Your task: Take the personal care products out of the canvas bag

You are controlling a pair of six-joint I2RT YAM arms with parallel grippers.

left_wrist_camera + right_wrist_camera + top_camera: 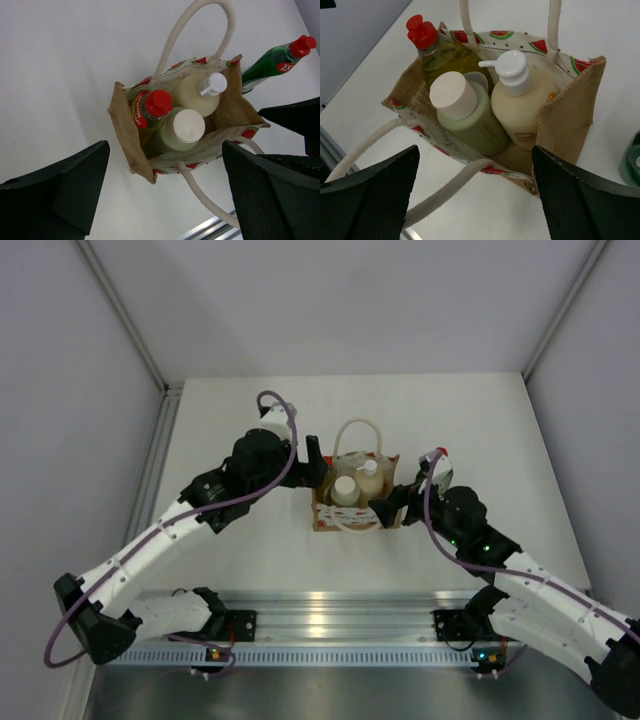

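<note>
Fingers (75,190) of our left gripper (165,155) and right gripper (475,155) are spread, empty; bag (570,112) sits just ahead of both, three bottles (470,122) inside; green bottle (265,62) lies beside our right fingers.

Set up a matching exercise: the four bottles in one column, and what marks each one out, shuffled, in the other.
Things:
1. yellow bottle
2. cream bottle
3. pale green bottle
4. dark green bottle

Descriptions:
A. white pump top, inside the bag
B. outside the bag
C. red cap, inside the bag
D. flat round pale cap, inside the bag

Pairs: 1-C, 2-A, 3-D, 4-B.
</note>
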